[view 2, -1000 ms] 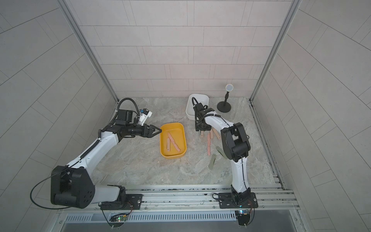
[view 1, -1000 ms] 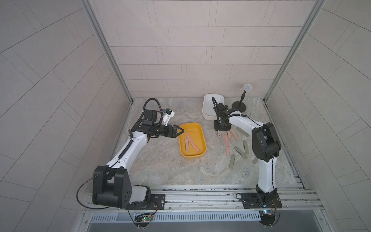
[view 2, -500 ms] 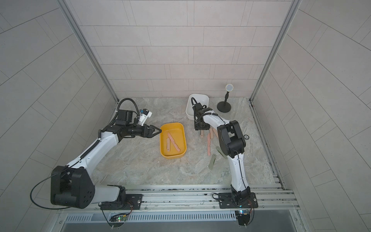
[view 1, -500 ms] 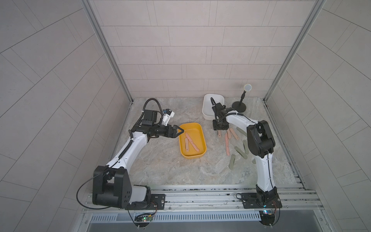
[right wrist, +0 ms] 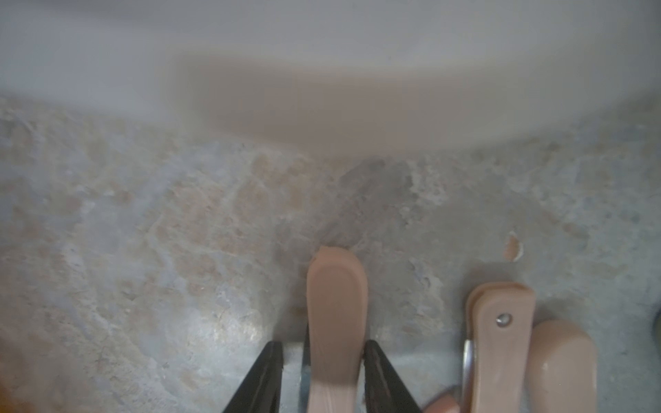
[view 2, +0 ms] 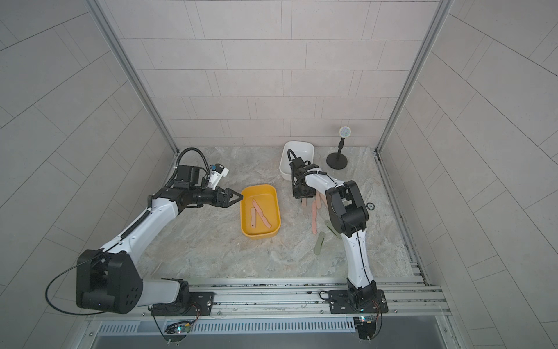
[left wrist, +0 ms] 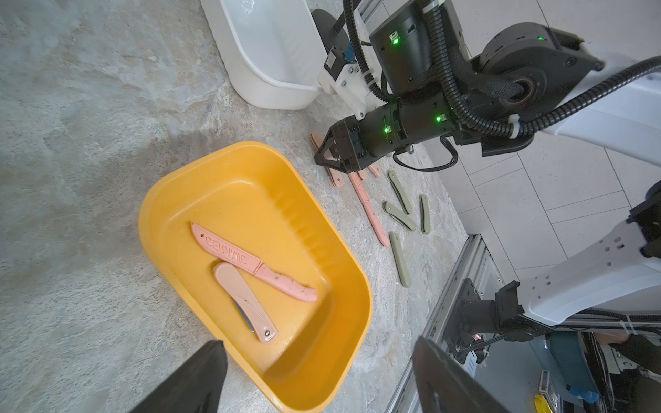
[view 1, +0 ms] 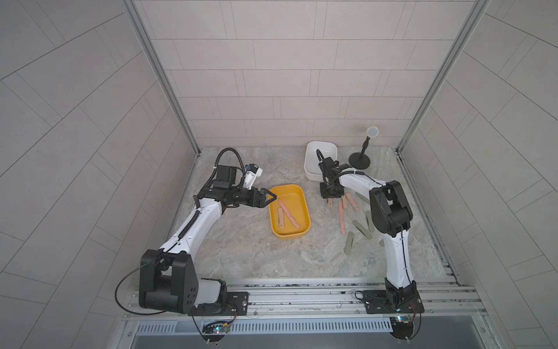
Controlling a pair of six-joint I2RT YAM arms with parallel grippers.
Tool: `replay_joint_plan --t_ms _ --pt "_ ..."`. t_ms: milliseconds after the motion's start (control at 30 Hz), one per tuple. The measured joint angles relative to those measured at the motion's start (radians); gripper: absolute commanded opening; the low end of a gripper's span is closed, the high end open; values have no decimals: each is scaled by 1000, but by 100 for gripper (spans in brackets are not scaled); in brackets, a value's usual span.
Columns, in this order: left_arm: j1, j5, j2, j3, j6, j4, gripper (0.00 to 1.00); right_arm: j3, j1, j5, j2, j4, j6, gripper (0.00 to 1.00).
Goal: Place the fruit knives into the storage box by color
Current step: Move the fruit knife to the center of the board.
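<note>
Pointing down, right fingers [right wrist: 379, 375] straddle a pink knife [right wrist: 336, 314], unclamped; left fingers [left wrist: 193, 382] hover apart, level, beside yellow tray [left wrist: 250, 200].

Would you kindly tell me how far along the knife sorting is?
Done: two pink knives lie in the yellow box. In hand: the right gripper straddles a folded pink knife on the table, a gap on one side. Remaining: more pink knives beside it, several grey-green knives, none seen in the white box. The left gripper hangs open.
</note>
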Motion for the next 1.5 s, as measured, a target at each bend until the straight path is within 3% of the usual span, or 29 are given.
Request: replay_joint_plan --t_ms 567,1500 --pt "0 0 -5 0 1 0 88 -60 4 0 -34 44 0 23" --pt "0 2 -20 0 1 -1 88 -383 138 13 -249 91 73 25"
